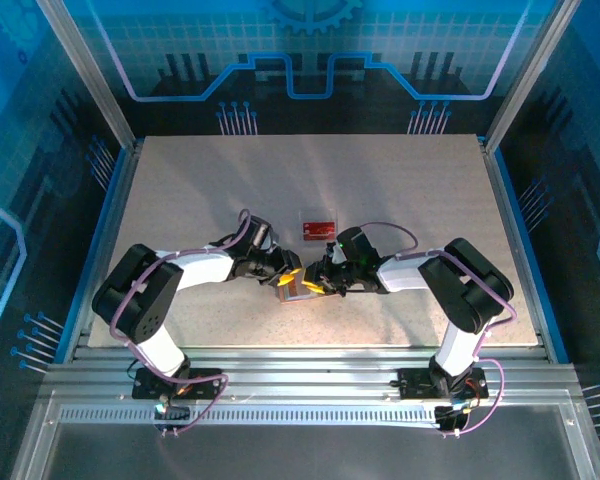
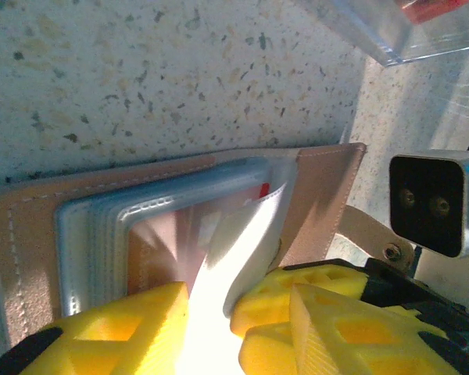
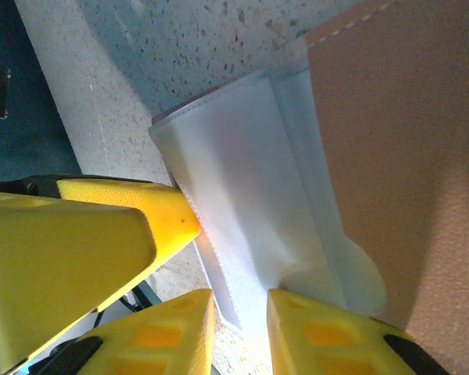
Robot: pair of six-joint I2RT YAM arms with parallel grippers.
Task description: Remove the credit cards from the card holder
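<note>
Apparent pocket-opening step: right gripper (image 3: 238,312) pinched the tan leather bifold card holder (image 2: 31,234); left gripper (image 2: 211,312) partly parted, hold unclear; next, the small red card (image 2: 263,190) needed seizing.

The card holder (image 1: 292,288) lies open and flat on the surface (image 1: 410,200), just on the near side of the clear container (image 1: 301,224). Outside: tan-brown, with a stitched rim. Inside: stacked pale translucent sleeves (image 2: 94,234). One white sleeve (image 3: 242,180) is bent up off the stack. A red card edge (image 2: 264,190) shows within the stack. A red credit card (image 1: 320,229) lies flat inside the clear container.
</note>
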